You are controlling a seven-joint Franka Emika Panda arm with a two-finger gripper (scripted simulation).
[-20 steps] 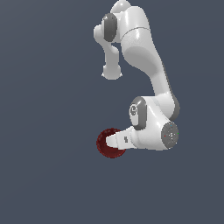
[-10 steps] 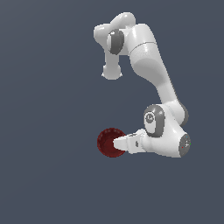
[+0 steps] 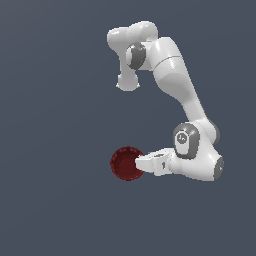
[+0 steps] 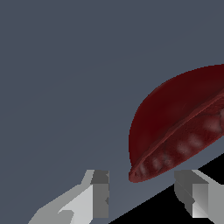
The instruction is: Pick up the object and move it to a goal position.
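Dark red and shallow, the bowl (image 3: 127, 163) sits just ahead of the jaws, its near rim right at their tips in the exterior view. In the wrist view the bowl (image 4: 179, 131) appears edge-on and tilted, its rim reaching down toward the gap between the two fingers (image 4: 99, 192), which stand apart with nothing between them, so the jaws are open and not yet gripping. Whether a finger touches the rim I cannot tell. The gripper (image 3: 144, 163) lies low and nearly level, coming at the bowl from the side. The risk I see is that only the thin rim edge falls between the jaws: closing on that curved, sloping wall could squeeze the bowl out, flip it, or push it away across the grey surface. A further advance without closing could simply shove it forward. A shallow pinch might also let it swing or drop on the way to the goal.
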